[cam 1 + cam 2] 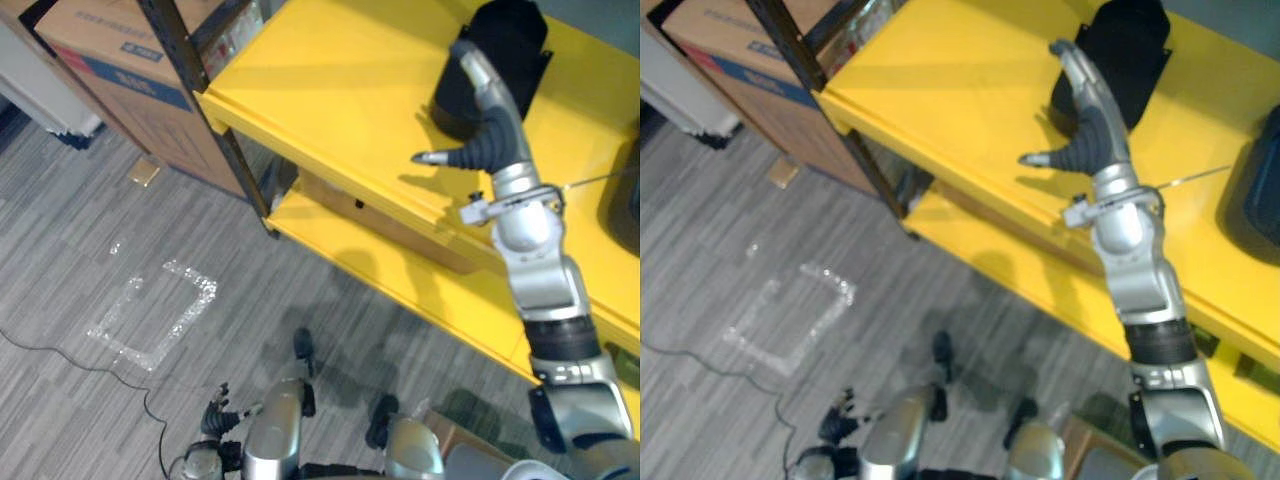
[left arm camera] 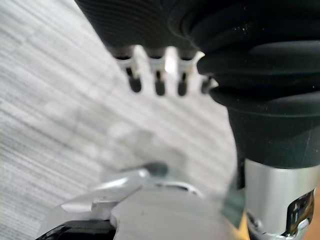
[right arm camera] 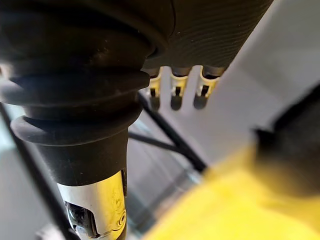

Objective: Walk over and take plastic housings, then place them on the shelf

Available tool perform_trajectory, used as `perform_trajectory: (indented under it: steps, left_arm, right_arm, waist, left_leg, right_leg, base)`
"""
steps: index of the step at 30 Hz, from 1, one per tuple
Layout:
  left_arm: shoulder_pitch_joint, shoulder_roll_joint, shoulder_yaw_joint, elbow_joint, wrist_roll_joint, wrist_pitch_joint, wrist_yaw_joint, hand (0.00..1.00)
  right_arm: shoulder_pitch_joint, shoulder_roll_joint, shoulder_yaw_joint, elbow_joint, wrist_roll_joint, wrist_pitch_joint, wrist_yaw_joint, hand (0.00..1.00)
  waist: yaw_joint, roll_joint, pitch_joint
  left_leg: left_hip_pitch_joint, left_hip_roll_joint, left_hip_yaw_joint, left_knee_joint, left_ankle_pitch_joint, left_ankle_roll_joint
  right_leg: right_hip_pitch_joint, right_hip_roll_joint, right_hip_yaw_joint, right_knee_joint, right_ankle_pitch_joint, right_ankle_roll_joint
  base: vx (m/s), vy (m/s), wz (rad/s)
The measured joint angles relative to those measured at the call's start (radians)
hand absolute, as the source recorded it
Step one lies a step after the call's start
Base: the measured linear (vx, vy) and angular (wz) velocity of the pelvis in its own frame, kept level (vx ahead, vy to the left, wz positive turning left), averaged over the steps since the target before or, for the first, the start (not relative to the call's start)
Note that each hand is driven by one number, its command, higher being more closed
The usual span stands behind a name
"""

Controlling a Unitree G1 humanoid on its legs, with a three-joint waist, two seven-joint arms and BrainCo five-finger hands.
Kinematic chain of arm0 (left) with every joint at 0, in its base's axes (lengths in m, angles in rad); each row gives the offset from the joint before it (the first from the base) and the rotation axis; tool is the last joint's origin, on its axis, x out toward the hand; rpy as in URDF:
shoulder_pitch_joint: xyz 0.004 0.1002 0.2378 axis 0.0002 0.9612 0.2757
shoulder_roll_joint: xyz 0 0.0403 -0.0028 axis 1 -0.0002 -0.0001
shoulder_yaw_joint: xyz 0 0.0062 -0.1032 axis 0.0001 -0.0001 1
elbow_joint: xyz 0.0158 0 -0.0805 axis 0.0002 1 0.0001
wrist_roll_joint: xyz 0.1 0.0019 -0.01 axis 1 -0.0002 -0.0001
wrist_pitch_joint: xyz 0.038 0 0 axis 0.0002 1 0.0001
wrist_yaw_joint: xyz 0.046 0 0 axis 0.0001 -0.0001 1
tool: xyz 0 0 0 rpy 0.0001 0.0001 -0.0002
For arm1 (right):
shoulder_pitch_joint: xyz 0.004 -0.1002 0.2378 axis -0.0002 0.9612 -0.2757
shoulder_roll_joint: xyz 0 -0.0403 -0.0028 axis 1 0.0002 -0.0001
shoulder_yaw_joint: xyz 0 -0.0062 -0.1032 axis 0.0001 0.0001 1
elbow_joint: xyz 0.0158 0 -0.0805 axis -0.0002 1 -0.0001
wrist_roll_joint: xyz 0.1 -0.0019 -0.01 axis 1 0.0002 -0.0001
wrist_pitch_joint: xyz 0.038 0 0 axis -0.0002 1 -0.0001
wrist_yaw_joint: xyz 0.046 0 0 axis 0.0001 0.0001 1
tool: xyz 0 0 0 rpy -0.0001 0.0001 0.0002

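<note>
My right robot hand [image 1: 488, 125] reaches over the top level of the yellow shelf [image 1: 320, 90], with its fingers straight along the front of the black plastic housing [image 1: 510, 50] and its thumb spread to the left. A cardboard box [image 1: 120, 80] stands left of the shelf. My left robot hand [image 1: 215, 418] hangs low over the grey carpet floor [image 1: 80, 230], near a square outline of clear tape [image 1: 155, 315].

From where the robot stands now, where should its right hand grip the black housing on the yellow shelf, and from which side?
Probably the near wall of the black housing, coming from the yellow shelf's front edge, where the open right hand reaches. The housing stands upright, so that wall faces the hand; its far side is hidden.
</note>
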Motion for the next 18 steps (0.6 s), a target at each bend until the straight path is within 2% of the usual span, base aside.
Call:
perform_trajectory:
  steps: [5,9,13,18]
  left_arm:
    - [0.000,0.000,0.000,-0.003,-0.001,0.003,-0.005,0.00]
    - [0.000,0.000,0.000,-0.009,-0.007,0.008,-0.007,0.00]
    - [0.000,0.000,0.000,-0.014,-0.019,0.015,-0.013,0.00]
    - [0.000,0.000,0.000,-0.023,-0.020,0.025,-0.013,0.00]
  right_arm:
    - [-0.061,-0.034,0.051,0.113,0.000,0.054,0.052,0.00]
    - [-0.116,-0.054,0.052,0.181,0.000,0.097,0.057,0.00]
    - [-0.122,-0.069,0.056,0.216,0.000,0.128,0.063,0.00]
    - [-0.141,-0.080,0.056,0.250,0.002,0.140,0.075,0.00]
  waist:
    - [0.002,0.000,0.000]
    - [0.006,0.000,0.000]
    - [0.009,0.000,0.000]
    - [0.009,0.000,0.000]
  left_leg:
    - [0.000,0.001,-0.001,-0.001,-0.002,-0.003]
    - [-0.001,0.001,-0.001,0.000,-0.002,-0.003]
    - [-0.001,0.001,-0.001,0.000,0.000,-0.001]
    - [-0.001,0.001,0.000,0.000,0.000,0.001]
  right_leg:
    - [-0.001,0.001,0.000,-0.002,0.001,0.000]
    - [-0.001,0.001,0.000,-0.005,0.000,-0.001]
    - [-0.001,0.000,0.000,-0.001,0.000,-0.001]
    - [-0.002,0.000,0.000,0.003,-0.001,-0.002]
  base:
    - [0.00,0.000,0.00]
    - [0.00,0.000,0.00]
    - [0.00,0.000,0.00]
    - [0.02,-0.021,0.00]
